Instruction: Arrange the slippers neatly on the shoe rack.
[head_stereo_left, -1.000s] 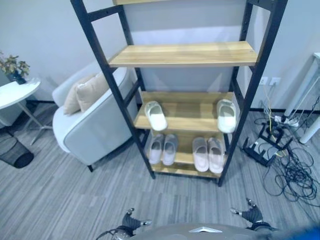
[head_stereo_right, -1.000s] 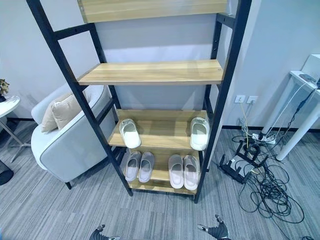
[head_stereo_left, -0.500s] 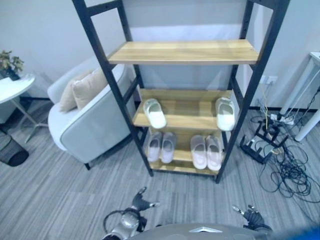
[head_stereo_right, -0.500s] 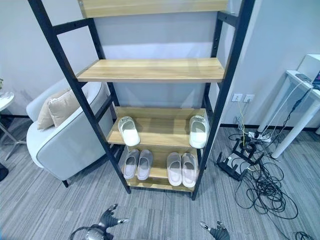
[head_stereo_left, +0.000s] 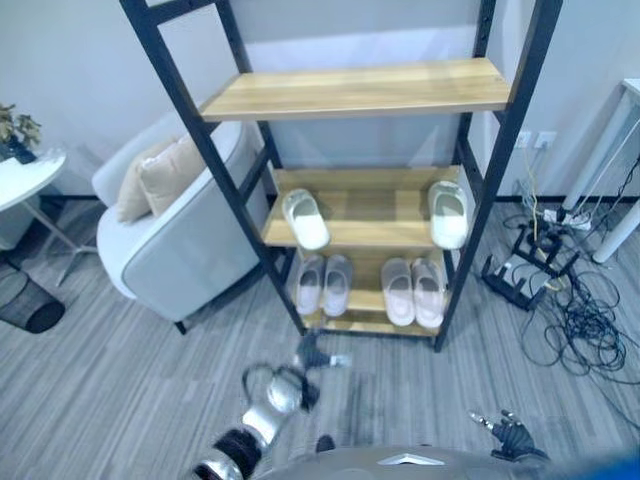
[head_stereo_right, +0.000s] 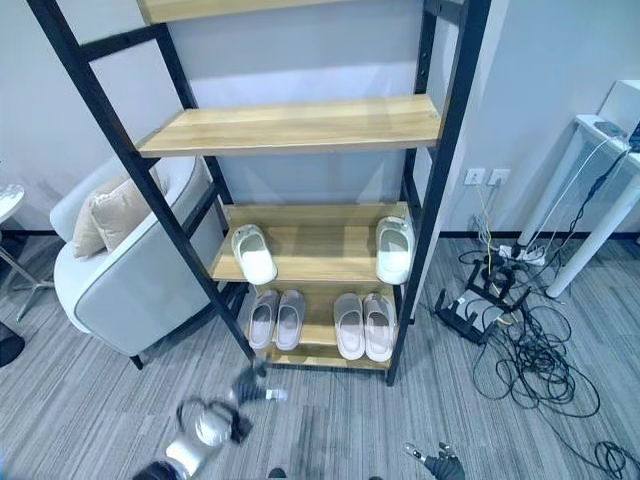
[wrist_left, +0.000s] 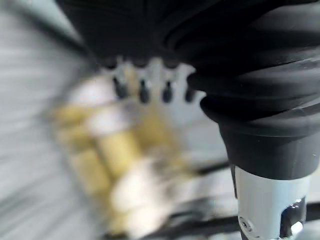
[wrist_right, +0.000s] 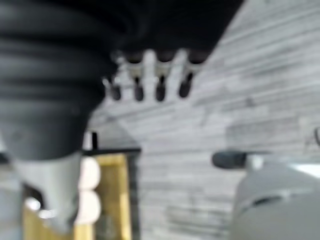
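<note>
left hand (head_stereo_left: 312, 355) risen toward shoe rack (head_stereo_left: 350, 215) since before, fingers relaxed and empty, right hand (head_stereo_left: 510, 432) low, fingers loose

Blurred left hand (head_stereo_left: 312, 353) before the shoe rack (head_stereo_left: 365, 220); right hand (head_stereo_left: 510, 435) cut off at the frame's lower edge

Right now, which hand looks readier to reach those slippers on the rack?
Probably the left hand: it is raised toward the shoe rack, near the bottom-shelf slippers. The right hand hangs low, farther back.
</note>
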